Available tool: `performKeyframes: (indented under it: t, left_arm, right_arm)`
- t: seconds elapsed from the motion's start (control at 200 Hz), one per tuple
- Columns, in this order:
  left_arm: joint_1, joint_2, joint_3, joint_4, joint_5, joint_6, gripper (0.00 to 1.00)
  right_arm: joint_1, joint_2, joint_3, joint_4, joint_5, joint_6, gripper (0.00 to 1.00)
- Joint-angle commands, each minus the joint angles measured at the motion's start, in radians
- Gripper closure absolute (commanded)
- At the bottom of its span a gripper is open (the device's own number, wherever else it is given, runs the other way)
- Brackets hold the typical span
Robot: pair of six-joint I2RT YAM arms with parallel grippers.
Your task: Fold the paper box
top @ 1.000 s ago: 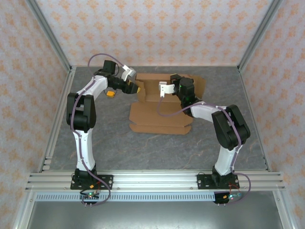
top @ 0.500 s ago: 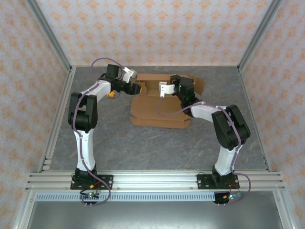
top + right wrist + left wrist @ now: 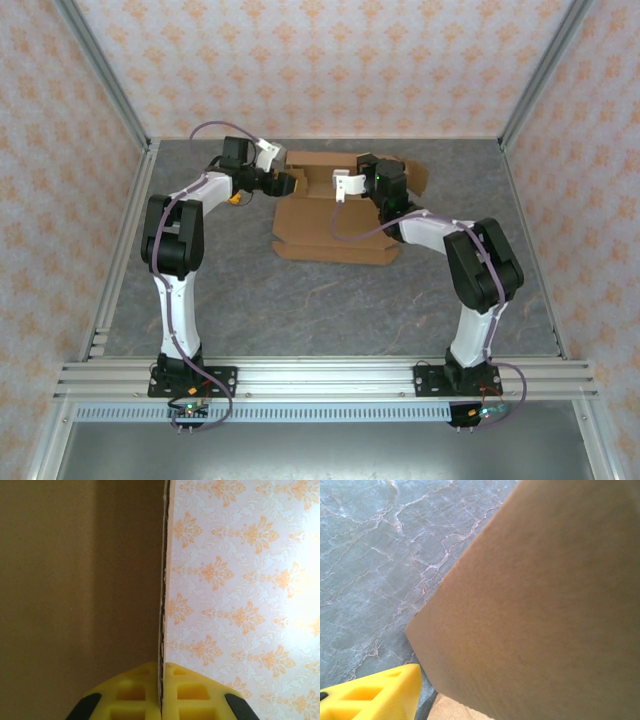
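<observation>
Right jaws pinch paper box point(image 3: 335, 235), flap raised

From above, the right arm point(image 3: 430, 232) covers the far right part of the paper box point(image 3: 335, 235). In the left wrist view the box, blurred, runs off top and right; the left gripper point(image 3: 291, 183), one yellow finger point(image 3: 375, 697) clipped at the bottom edge, leaves its spread unreadable.

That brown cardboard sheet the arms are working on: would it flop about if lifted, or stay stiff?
Probably fairly stiff: the paper box looks corrugated, and its edge runs straight from the right gripper. It would likely hinge at its creases, as the raised flaps suggest. Probably light, being one thin sheet.
</observation>
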Motion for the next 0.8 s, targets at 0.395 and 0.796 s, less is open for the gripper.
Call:
performKeyframes:
  t: [0.395,0.796]
  left_arm:
    - [-0.006,-0.026,0.075,-0.031,0.027,0.049,0.35]
    - [-0.029,-0.024,0.06,-0.018,-0.095,0.051,0.42]
  right_arm:
    - [-0.01,0.14,0.047,0.017,0.016,-0.078,1.0]
    - [0.001,0.078,0.061,-0.01,-0.008,-0.045,1.0]
